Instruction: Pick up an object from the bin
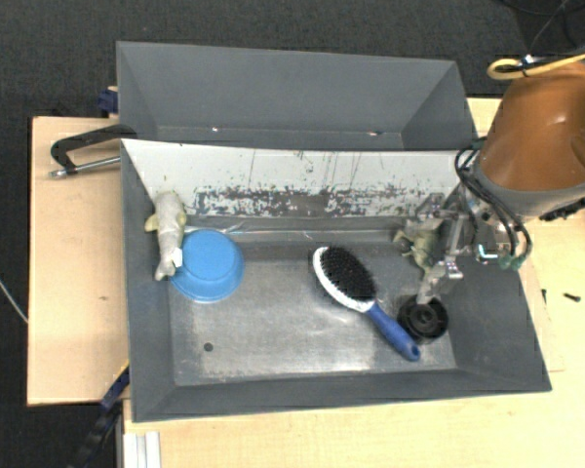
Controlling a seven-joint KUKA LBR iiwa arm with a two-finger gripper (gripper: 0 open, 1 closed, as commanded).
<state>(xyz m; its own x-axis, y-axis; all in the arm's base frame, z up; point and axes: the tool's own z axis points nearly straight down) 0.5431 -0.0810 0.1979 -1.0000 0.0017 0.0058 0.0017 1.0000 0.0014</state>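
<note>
My gripper [432,289] hangs low in the right end of the grey metal bin [273,364], close to its right wall, with the tip pointing down at the floor. From this angle I cannot tell whether it is spread or pressed together. Directly below the tip, a little toward the front wall, lies a small black round object [424,320], something like a glossy knob or cap. It is the thing nearest the gripper, and I cannot make out whether the tip touches its upper edge or hangs just above it. Just to the left of that lies a hairbrush with a white oval head, black bristles and a blue plastic handle [349,283]. It rests diagonally on the floor with the bristles up, the head toward the middle of the bin and the end of the handle right beside the black piece. Well apart from all this, at the left end, sits a round blue plastic bowl [211,265]. A pale beige elongated soft toy [166,237] lies along the left wall, touching the bowl's side. Behind the gripper, the wrist carries loose cables [497,242], and the arm's rounded orange cover [546,135] stands above the bin's right rim.
</note>
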